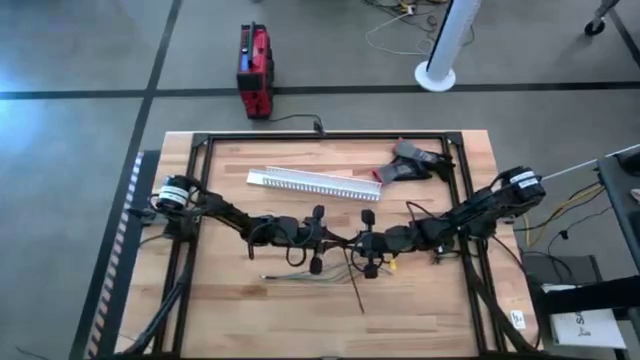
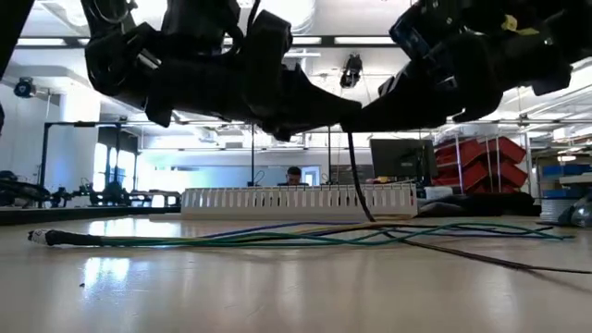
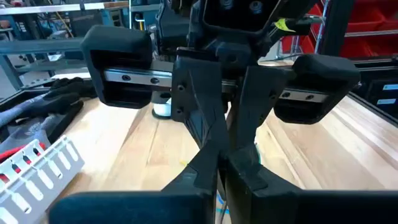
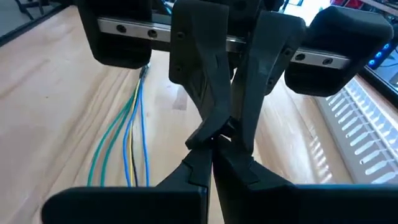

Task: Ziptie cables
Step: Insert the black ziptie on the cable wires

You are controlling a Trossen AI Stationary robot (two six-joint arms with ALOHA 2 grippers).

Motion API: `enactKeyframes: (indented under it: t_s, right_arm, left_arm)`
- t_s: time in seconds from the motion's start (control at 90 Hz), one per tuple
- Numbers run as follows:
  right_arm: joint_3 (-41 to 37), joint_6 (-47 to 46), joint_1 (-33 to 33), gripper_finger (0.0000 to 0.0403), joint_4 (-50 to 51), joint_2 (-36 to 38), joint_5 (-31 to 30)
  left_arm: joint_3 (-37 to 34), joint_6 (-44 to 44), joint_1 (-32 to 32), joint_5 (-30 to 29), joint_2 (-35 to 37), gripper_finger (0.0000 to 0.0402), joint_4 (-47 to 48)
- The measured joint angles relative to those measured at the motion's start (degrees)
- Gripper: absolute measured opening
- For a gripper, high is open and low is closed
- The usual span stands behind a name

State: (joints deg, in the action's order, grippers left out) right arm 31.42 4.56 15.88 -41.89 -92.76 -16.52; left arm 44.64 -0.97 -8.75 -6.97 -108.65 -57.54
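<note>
I have both arms reaching in over the middle of the worktop, fingertip to fingertip. The left gripper (image 1: 336,240) and the right gripper (image 1: 352,243) meet nose to nose; in each wrist view my own fingers sit drawn together against the other arm's tips, but I cannot tell what, if anything, is pinched there. The ziptie (image 1: 356,288) slants from the meeting point toward the near edge. The cables (image 1: 300,272) lie flat on the worktop just below the left gripper. The white slotted channel (image 1: 313,182) lies nearer the far edge.
</note>
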Motion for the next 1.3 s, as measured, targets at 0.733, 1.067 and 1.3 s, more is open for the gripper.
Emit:
enactKeyframes:
  t_s: [0.733,1.067,1.3]
  right_arm:
    - [-0.11,-1.67,-0.15,0.0039,-0.33,-1.11,0.03]
    - [-0.13,-1.25,-0.12,0.0001,-0.45,-1.11,-1.27]
    - [-0.13,-0.46,0.00,0.0000,-1.03,-1.11,-1.54]
  left_arm:
    - [-0.11,-0.04,-0.13,1.69,0.97,0.0000,-0.78]
    - [-0.25,1.63,-0.20,3.43,0.97,0.0027,0.03]
    - [-0.52,3.09,-0.22,3.18,0.97,0.0086,0.17]
